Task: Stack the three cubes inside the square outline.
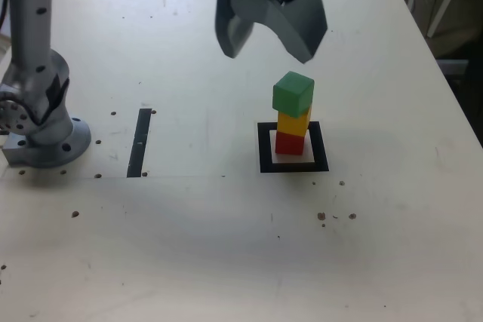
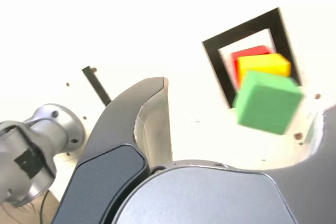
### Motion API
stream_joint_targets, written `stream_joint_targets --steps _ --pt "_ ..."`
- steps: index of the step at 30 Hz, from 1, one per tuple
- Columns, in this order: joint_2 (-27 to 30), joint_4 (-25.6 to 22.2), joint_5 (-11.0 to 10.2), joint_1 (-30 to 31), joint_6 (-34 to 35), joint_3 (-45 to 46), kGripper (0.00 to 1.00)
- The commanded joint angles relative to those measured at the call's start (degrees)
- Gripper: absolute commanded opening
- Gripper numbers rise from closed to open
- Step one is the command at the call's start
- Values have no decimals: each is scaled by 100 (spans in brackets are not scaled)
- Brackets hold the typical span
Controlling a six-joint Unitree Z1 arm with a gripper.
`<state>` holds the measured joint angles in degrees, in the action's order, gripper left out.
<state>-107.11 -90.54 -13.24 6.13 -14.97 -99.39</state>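
Inside the square outline (image 1: 264, 148) (image 2: 216, 61) the three cubes stand as one stack. The red cube (image 1: 289, 143) (image 2: 251, 52) is at the bottom, the yellow cube (image 1: 293, 121) (image 2: 265, 65) rests on it, and the green cube (image 1: 293, 93) (image 2: 268, 102) sits on top, turned a little. My gripper (image 1: 269, 44) hangs above and slightly behind the stack, open, with nothing between its fingers. It touches no cube.
A thin black strip (image 1: 139, 142) (image 2: 96, 84) lies on the white table (image 1: 226, 246) toward the exterior view's left. The arm's grey base (image 1: 38, 122) (image 2: 37, 145) stands at the far left. Small dark specks dot the table near the front.
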Motion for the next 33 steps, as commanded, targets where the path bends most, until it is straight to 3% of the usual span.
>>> stream_joint_targets --steps 1,6,15,25,33 --pt "236 1 -24 11 107 255 100" --pt "791 281 0 11 537 1159 100" --pt "1428 1147 285 11 1246 2886 100" --pt "1716 2117 909 11 1597 4366 100" --pt "1724 2419 1180 11 1672 4921 100"
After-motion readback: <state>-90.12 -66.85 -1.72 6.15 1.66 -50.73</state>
